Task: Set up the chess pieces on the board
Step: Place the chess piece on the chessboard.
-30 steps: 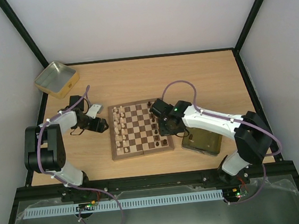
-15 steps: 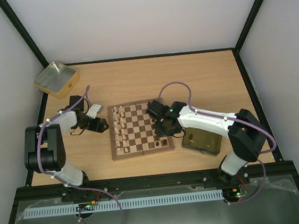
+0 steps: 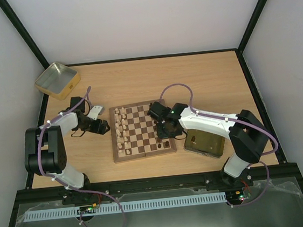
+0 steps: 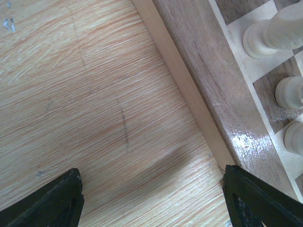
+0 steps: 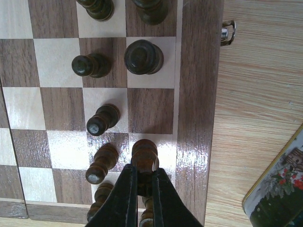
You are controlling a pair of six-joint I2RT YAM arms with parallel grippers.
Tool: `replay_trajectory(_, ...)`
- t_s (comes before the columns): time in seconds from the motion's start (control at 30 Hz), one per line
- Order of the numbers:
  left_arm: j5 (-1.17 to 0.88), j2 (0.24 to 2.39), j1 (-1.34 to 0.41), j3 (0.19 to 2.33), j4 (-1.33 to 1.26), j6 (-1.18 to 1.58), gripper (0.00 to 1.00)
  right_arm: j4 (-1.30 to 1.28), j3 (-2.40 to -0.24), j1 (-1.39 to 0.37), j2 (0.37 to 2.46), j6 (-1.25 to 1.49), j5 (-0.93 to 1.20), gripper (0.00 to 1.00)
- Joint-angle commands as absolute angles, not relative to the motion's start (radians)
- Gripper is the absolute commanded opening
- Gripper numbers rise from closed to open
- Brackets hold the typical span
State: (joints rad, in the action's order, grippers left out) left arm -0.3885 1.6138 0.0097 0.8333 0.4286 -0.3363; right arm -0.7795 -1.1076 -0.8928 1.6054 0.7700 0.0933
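1. Top cam: bright, even, soft light from overhead, no hot spots. The table [image 3: 153, 75] is evenly lit, w/ only faint soft shadows under the arms near its front edge.
2. Sharp enough overall, but the chess pieces [image 3: 121, 128] are too tiny to resolve.
3. Left wrist cam: wood grain is crisp. There's a soft smudgy shadow beside the board [image 4: 222, 94] rim and a white glare streak on the varnish btm right. Cream pieces look soft and a bit blown out.
4. The left gripper [image 4: 150, 171] fingers are just black blobs, no detail.
5. Right wrist cam: well lit, pieces sharp, sheen on the squares btm left. The right gripper [image 5: 144, 169] fingers are fuzzy, too close to the lens. The tin [image 5: 279, 189] is soft too.
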Motion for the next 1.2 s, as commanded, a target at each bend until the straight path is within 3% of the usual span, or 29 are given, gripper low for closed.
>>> replay_trajectory(0.0,-0.388,1.642,0.006,0.836,0.448,-0.341,0.81,-0.782,-1.096,-0.902,1.621,0.762,0.074,0.04)
replay_trajectory(0.4,-0.388,1.643,0.006,0.836,0.448,-0.341,0.81,-0.78,-1.088,-0.909,1.629,0.761,0.078,0.05)
replay_trajectory(0.9,-0.388,1.646,0.006,0.837,0.447,-0.342,0.81,-0.784,-1.101,-0.91,1.633,0.77,0.064,0.17)
replay_trajectory(1.17,-0.385,1.651,0.006,0.837,0.446,-0.341,0.81,-0.803,-1.171,-0.91,1.593,0.796,0.044,0.19)
